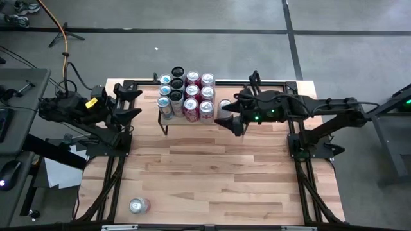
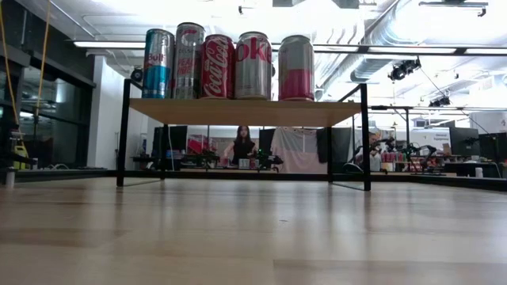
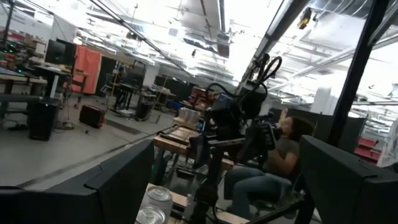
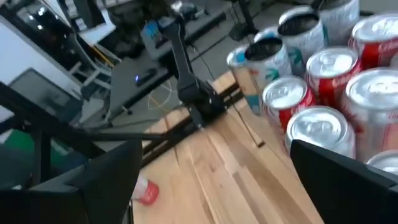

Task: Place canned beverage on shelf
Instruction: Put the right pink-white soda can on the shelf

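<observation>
The shelf (image 1: 168, 122), a low wood-topped riser on thin black legs, stands at the table's far middle and shows in the low view (image 2: 333, 113). Several upright cans (image 1: 186, 96) stand on it, red, silver, blue and dark ones (image 2: 218, 63). One more white-topped can (image 1: 225, 104) stands at the group's right end, close to my right gripper (image 1: 228, 110). That gripper is open and hovers at the shelf's right end, with nothing between its fingers in its wrist view (image 4: 211, 186). My left gripper (image 1: 133, 104) is open and empty at the shelf's left. A can (image 1: 138, 205) stands upright near the table's front left.
Black frame rails (image 1: 302, 186) run along the table's left and right sides. Bare wood tabletop (image 1: 212, 173) lies between the shelf and the near edge. The shelf's far right end (image 2: 341, 107) carries no can in the low view. People sit in the room beyond the table (image 3: 280, 149).
</observation>
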Robot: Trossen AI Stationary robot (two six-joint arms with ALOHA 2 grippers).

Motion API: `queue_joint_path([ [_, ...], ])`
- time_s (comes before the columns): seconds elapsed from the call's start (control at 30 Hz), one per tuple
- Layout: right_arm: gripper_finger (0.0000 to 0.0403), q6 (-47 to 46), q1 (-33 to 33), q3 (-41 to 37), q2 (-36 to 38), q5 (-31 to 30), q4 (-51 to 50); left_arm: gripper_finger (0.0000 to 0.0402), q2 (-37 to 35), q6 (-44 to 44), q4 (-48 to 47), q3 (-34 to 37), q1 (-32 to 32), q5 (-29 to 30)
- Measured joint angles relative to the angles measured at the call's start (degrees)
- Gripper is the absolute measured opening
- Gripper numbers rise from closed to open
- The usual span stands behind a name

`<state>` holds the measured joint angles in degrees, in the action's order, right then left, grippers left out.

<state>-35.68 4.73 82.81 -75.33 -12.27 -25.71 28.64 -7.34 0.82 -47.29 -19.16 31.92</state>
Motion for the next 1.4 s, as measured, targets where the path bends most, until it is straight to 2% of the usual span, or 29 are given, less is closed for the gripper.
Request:
queue_joint_path([
  [0.07, 0.0392, -0.53, 0.68, -0.11, -0.48, 0.31, -0.53, 0.0339, 0.01, -0.08, -0.22, 0.0, 0.0, -0.24],
  [0.13, 0.038, -2.56, 2.11, -0.11, -0.49, -1.93, -4.13, 0.0339, 0.07, -0.08, -0.29, 0.0, 0.0, -0.28],
  [0.23, 0.0327, -7.83, 5.67, -0.1, -1.7, -8.66, -13.63, 0.0339, 0.28, -0.08, -0.54, -0.02, 0.0, -0.16],
  [0.3, 0.0265, -12.31, 8.15, -0.2, -3.42, -12.6, -20.7, 0.0339, 0.51, -0.71, -0.83, -0.02, 0.0, -0.09],
  [0.37, 0.0184, -16.36, 10.61, -0.23, -5.6, -15.44, -26.11, 0.0339, 0.57, -1.0, -1.21, -0.02, 0.0, 0.22],
  [0.47, 0.0046, -20.46, 12.94, -3.75, -8.5, -16.83, -25.4, 0.0339, 0.77, -1.0, -1.02, -0.02, 0.0, 0.59],
  [0.5, 0.0024, -21.56, 13.36, -5.71, -9.1, -16.54, -23.32, 0.0339, 0.87, -1.0, -1.01, -0.02, 0.0, 0.93],
  [0.6, 0.0025, -26.82, 13.35, -12.77, -9.83, -16.61, -12.23, 0.0339, 1.04, -1.0, -1.03, -0.02, 0.0, 2.26],
  [0.73, 0.0004, -32.18, 12.8, -22.14, -8.38, -23.47, 5.27, 0.0339, 0.99, -1.13, -0.51, -0.02, 0.0, 2.47],
  [0.83, 0.0005, -33.57, 11.24, -26.71, -6.38, -25.18, 17.11, 0.0339, 0.99, -1.59, -0.57, -0.02, 0.0, 2.54],
  [0.97, 0.0002, -35.96, 8.06, -28.46, -5.58, -25.24, 19.29, 0.0339, 0.99, -1.59, -0.55, -0.02, 0.0, 3.41],
  [1.1, 0.0, -35.01, 5.12, -27.93, -5.51, -22.04, 20.66, 0.0339, 0.99, -1.59, -0.57, -0.02, 0.0, 3.52],
  [1.4, 0.0, -34.85, 1.33, -27.78, -5.51, -20.73, 21.07, 0.0339, 1.25, -1.57, -0.66, -0.02, 0.0, 3.52],
])
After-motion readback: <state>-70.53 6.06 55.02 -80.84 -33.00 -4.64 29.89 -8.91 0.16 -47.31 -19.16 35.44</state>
